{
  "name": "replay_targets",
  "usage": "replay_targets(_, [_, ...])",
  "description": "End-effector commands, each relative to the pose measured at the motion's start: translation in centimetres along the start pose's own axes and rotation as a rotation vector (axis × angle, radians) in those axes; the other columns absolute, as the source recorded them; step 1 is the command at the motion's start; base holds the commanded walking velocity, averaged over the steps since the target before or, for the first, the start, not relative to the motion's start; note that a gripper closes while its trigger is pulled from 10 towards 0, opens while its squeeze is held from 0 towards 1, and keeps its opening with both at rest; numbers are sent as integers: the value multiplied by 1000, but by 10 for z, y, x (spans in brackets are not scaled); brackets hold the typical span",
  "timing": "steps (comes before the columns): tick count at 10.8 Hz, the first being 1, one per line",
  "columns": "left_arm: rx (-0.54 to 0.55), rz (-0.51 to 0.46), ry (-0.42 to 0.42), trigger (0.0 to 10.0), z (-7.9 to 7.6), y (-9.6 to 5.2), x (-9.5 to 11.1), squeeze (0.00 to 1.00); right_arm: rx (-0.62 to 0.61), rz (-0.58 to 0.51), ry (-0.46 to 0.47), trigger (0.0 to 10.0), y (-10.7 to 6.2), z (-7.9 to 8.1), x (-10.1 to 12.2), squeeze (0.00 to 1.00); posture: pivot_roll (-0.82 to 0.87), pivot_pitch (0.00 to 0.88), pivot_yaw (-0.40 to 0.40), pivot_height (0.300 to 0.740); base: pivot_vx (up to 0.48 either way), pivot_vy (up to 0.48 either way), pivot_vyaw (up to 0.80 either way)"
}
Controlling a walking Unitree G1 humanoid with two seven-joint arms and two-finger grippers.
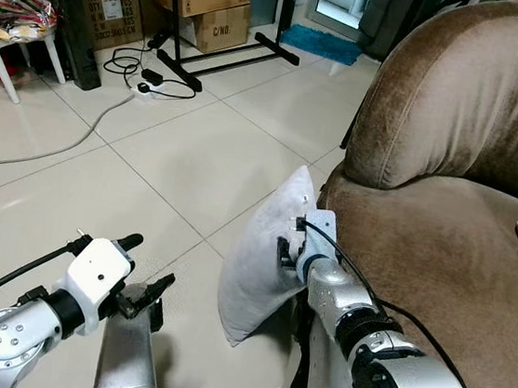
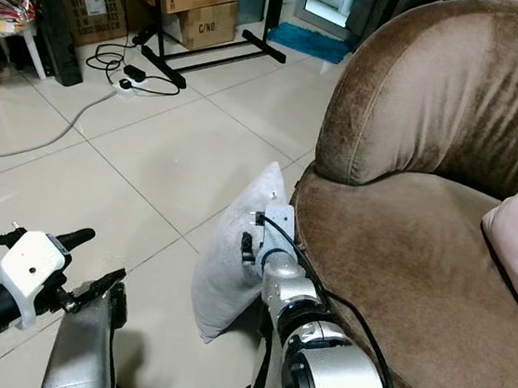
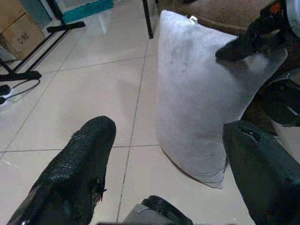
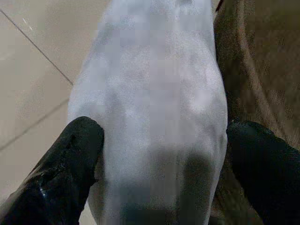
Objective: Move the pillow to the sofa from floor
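The left gripper is hovering low over the tiled floor, its fingers spread and grasping nothing. To its right, the grey pillow is standing on end on the floor, long axis upright, leaning against the front of the brown sofa. The right gripper is reaching down with its fingers spread either side of the pillow's edge, not clenched.

Pale glossy tiles with thin dark joints are laid across the floor. Cardboard boxes, a black metal stand and a grey cable are seen at the back, beside a blue mat.
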State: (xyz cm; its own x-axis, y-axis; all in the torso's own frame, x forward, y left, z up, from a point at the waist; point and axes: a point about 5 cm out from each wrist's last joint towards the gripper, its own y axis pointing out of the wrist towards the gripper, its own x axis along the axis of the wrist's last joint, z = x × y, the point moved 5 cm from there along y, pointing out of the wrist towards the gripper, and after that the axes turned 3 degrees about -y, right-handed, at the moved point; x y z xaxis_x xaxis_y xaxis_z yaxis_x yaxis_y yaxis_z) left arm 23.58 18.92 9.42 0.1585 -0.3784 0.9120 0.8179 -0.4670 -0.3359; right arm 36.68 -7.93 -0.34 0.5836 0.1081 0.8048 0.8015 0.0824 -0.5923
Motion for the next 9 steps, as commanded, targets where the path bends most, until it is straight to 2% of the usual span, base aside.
replay_targets(1, [-20,-2,7,10000,-2,-2,3,0,-9,33,-9,10000,0,-1,-4,0,118,0,-26,429,0,0,0])
replay_targets(3, [-87,9,-4,10000,-8,-4,5,0,16,128,39,10000,-2,7,-26,0,134,0,-26,429,0,0,0])
replay_targets(4, [-91,12,-4,10000,-8,-5,4,0,26,138,73,5804,-2,9,-28,0,137,0,-28,429,0,0,0])
replay_targets(6, [-95,21,-6,10000,-9,-5,3,0,74,98,119,0,-2,20,-18,0,129,0,-26,429,0,0,0])
replay_targets(9, [-151,20,-25,10000,-17,-3,5,0,85,89,124,0,-1,20,-14,0,127,0,-24,429,0,0,0])
